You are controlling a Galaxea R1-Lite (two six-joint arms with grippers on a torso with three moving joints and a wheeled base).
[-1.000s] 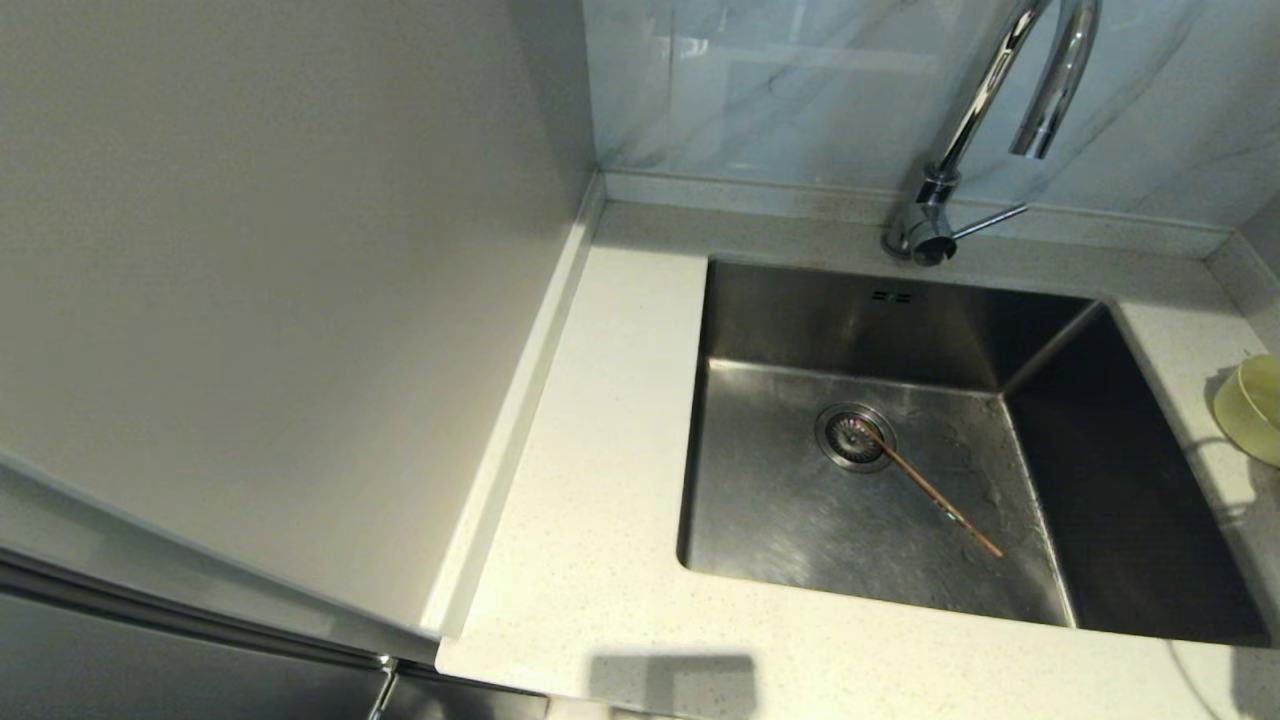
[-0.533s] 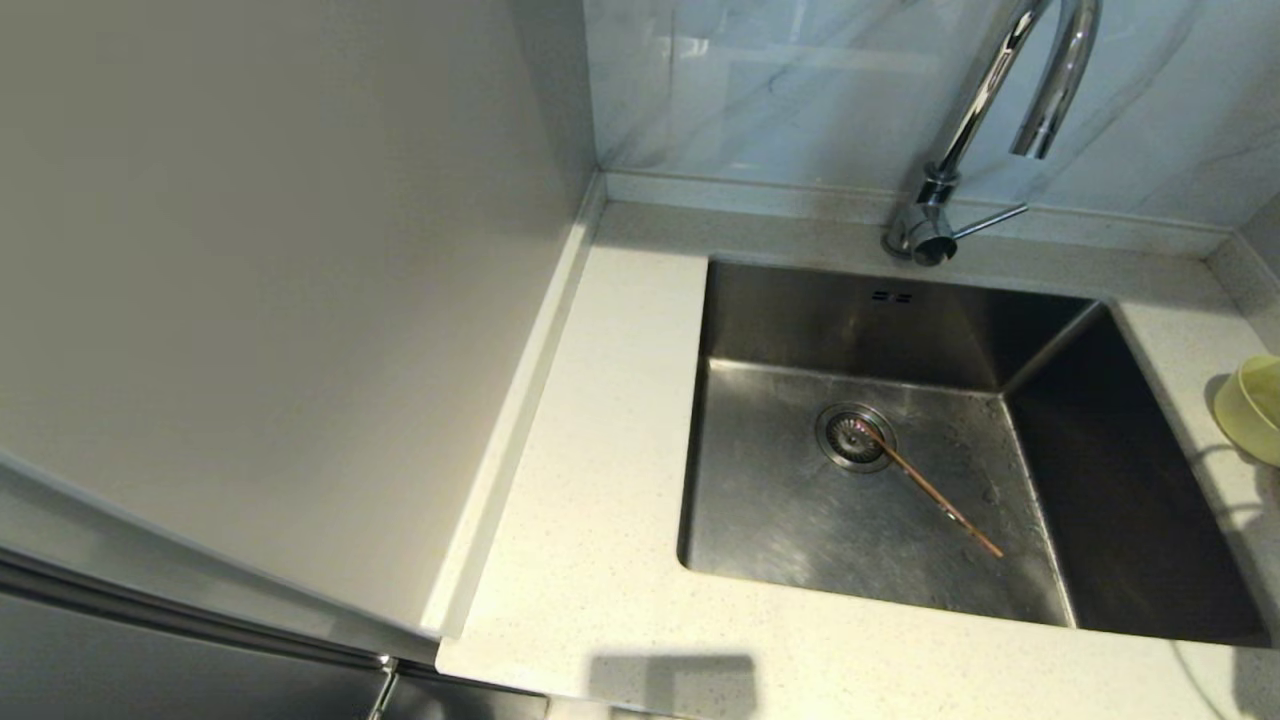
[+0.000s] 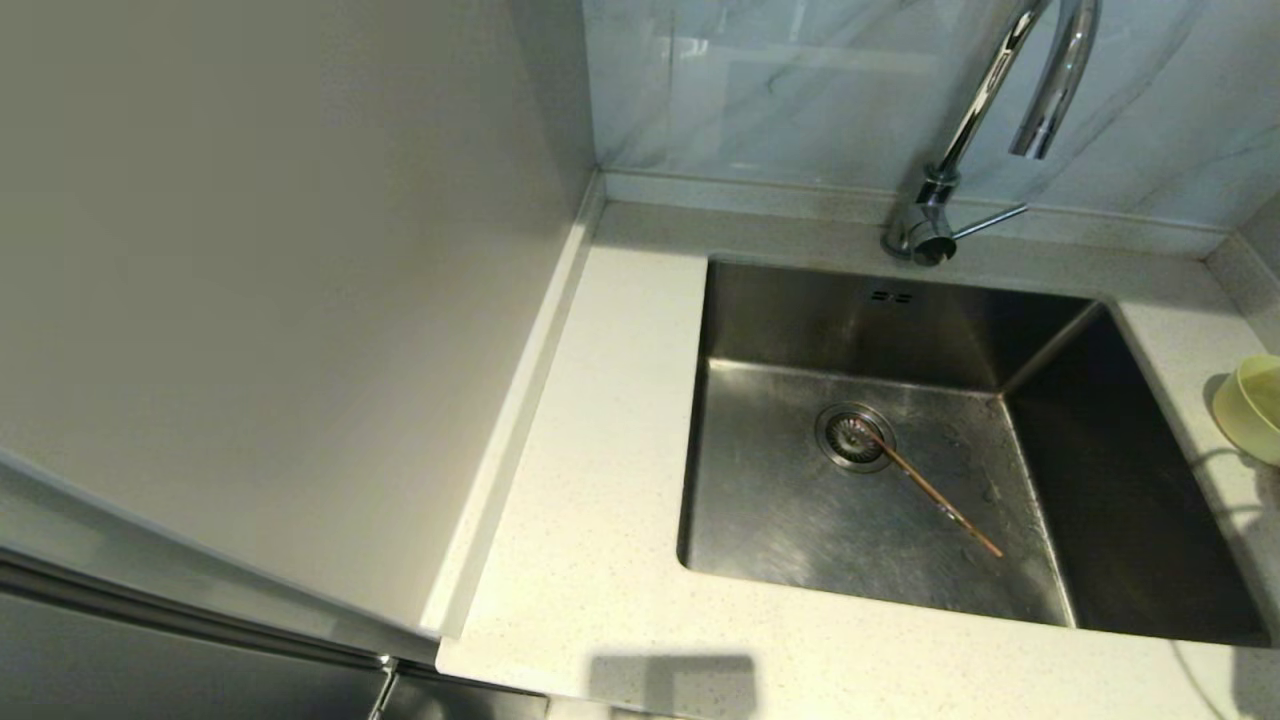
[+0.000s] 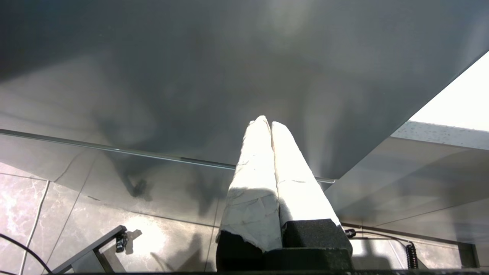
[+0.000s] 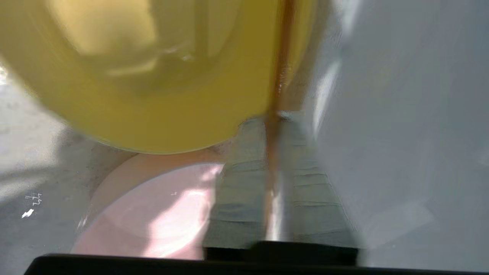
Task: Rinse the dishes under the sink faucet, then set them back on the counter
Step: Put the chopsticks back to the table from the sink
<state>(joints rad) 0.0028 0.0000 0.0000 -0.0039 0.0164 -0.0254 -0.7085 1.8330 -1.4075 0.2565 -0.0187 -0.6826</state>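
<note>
One chopstick (image 3: pixel 928 488) lies on the sink (image 3: pixel 800 520) floor, one end on the drain strainer (image 3: pixel 854 437). The yellow bowl (image 3: pixel 1250 408) stands on the counter (image 3: pixel 600 500) right of the sink. The right gripper (image 5: pixel 273 119) is clamped on a second chopstick (image 5: pixel 282 61) beside the yellow bowl, with the pink bowl (image 5: pixel 153 206) near. The left gripper (image 4: pixel 266 123) hangs parked below the counter, fingers together, holding nothing.

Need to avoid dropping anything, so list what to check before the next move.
1. Right gripper shut on held chopstick: ok.
2. Yellow bowl back on the counter: ok.
3. Pink bowl close by the yellow bowl: ok.
4. Sink chopstick retrieved: not ok, it lies on the sink floor, one end at the drain.
5. Faucet running: no stream visible, ok.
6. Left gripper parked, shut: ok.
</note>
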